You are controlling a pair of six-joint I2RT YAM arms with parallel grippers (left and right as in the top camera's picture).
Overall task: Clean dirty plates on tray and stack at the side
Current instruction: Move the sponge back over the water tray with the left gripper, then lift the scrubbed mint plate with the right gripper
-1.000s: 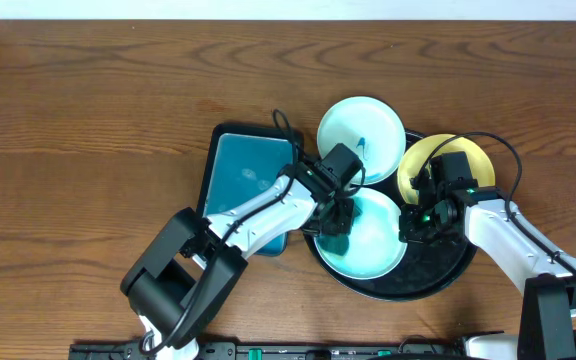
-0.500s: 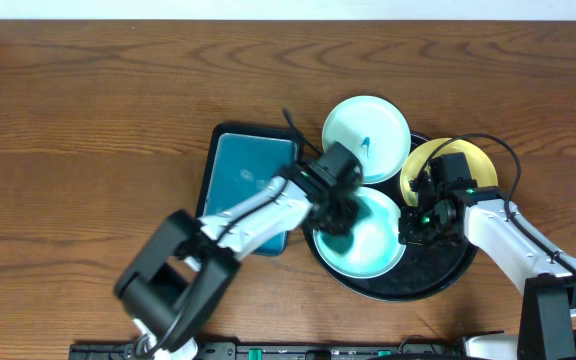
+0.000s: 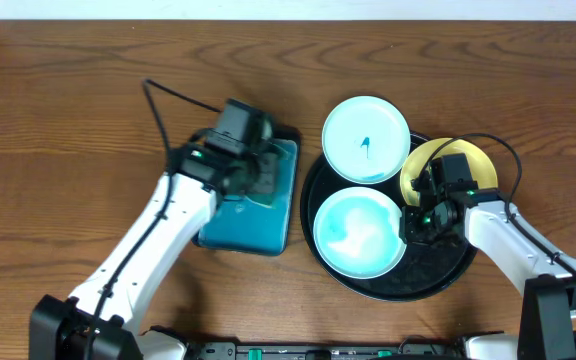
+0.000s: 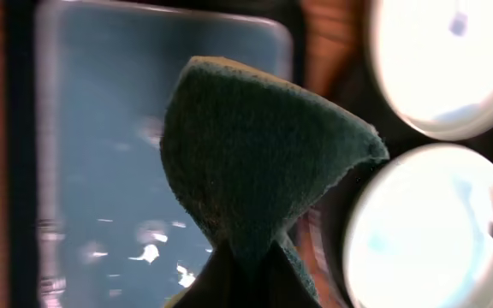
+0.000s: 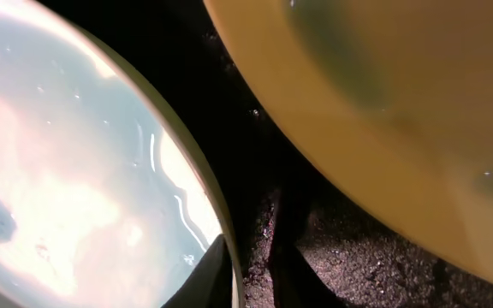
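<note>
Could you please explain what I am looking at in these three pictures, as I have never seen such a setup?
These are two robot arms at a wooden table, each ending in a two-finger gripper. The wide picture looks down from above; the close-ups come from cameras on the wrists. A black tray carries three plates: a marked plate, a wet plate in front and a yellow plate. The left gripper pinches a green sponge above a teal tray. The right gripper sits at the wet plate's rim; whether it grips is unclear.
</note>
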